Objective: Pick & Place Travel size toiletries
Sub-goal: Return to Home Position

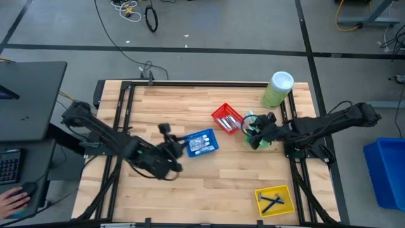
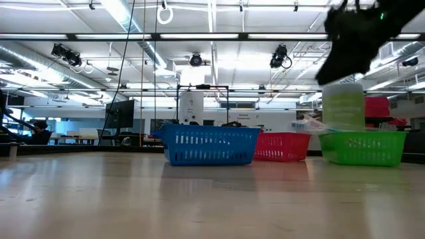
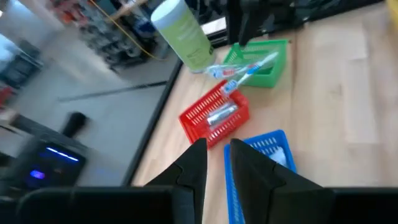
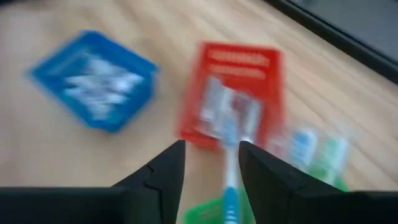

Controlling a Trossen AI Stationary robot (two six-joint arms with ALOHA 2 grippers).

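Observation:
Toothbrushes (image 3: 249,67) with blue and red handles stick out of the green basket (image 3: 264,59), their heads slanting toward the red basket (image 3: 214,115). That basket holds several silver tubes (image 3: 222,116). White tubes (image 1: 201,144) lie in the blue basket (image 1: 202,143). Dark razors (image 1: 272,201) lie in the yellow basket (image 1: 275,199). My right gripper (image 4: 211,155) hangs open over the green basket (image 1: 255,136); a blue-handled toothbrush (image 4: 230,180) shows below the gap. My left gripper (image 3: 217,152) hovers at the blue basket's left side, its fingers a narrow gap apart with nothing between them.
A pale-green cylinder with a white lid (image 1: 278,88) stands at the far right corner, just behind the green basket. Bare wood lies along the table's near edge and its far left. A person's hand (image 1: 12,201) rests off the table at the left.

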